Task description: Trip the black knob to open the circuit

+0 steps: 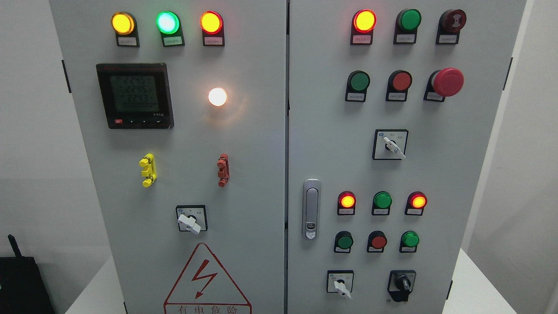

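Note:
The black knob (402, 284) sits at the lower right of the grey cabinet's right door (457, 174), on a dark square plate, its handle pointing roughly straight up and down. Beside it on the left is a white selector switch (341, 286) with its lever turned down to the right. No robot hand or arm shows anywhere in the head view.
Lit red, yellow and green lamps line the top of the left door. A red mushroom stop button (447, 81) stands out at upper right. A door latch (311, 209) sits near the seam. The left door carries a digital meter (134, 95) and a warning triangle (205, 279).

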